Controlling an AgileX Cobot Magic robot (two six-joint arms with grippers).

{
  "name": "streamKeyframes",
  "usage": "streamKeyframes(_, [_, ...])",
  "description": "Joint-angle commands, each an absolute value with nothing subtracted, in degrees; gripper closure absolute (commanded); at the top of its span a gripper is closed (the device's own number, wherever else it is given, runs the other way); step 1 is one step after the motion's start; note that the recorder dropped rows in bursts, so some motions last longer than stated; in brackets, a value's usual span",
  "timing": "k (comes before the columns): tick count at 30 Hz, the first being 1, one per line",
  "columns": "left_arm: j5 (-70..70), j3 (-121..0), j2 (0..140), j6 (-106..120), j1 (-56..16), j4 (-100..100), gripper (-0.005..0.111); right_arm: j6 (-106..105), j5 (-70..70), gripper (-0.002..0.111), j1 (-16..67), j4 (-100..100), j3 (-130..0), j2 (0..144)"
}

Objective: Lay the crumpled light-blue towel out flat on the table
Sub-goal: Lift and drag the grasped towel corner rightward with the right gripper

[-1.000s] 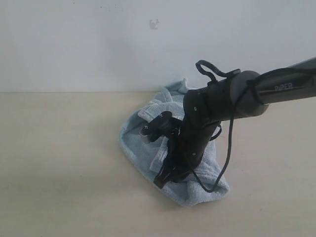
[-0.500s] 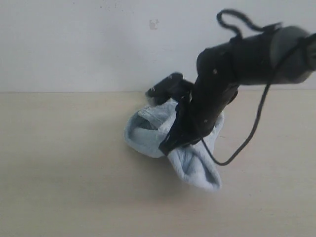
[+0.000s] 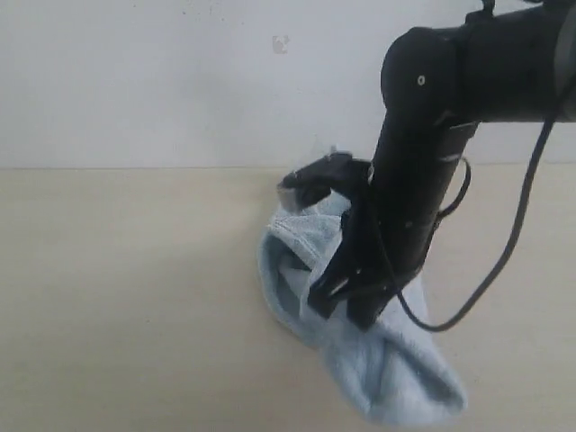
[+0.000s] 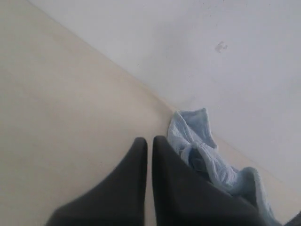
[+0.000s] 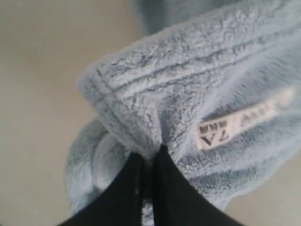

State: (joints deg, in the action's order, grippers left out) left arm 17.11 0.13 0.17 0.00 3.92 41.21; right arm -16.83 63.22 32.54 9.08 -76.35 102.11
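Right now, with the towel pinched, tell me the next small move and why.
Probably raise the right gripper a little so the folds can drop open. It is shut on a fold of the towel beside the white label, while the rest hangs bunched onto the table. The left gripper is shut and empty.

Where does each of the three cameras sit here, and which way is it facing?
Exterior: off the arms, facing across the table toward the wall; shows the right arm at the towel.
Left wrist: behind the shut left gripper, looking toward towel and wall.
Right wrist: behind the right gripper, shut on the towel near its label.
Shared: the towel appears in all three.
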Motion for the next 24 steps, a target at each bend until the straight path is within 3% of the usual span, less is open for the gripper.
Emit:
streamKeyframes(1, [17.35,0.00,0.00,-0.35,3.94,41.61,0.103,-29.06,69.96,0.108,32.57,17.98,-73.37,103.57])
streamKeyframes(11, [16.94,0.00,0.00,-0.35,3.94,44.93,0.103,3.14,63.36,0.108,32.57,-31.54,-62.90,103.57])
streamKeyframes(18, [14.38,0.00,0.00,-0.35,3.94,48.65,0.103,24.86,50.54,0.108,32.57,-41.74,-59.79,103.57])
streamKeyframes(24, [-15.12,0.00,0.00,0.46,3.94,48.42,0.103,34.86,48.68,0.108,32.57,-48.36,-57.67,103.57])
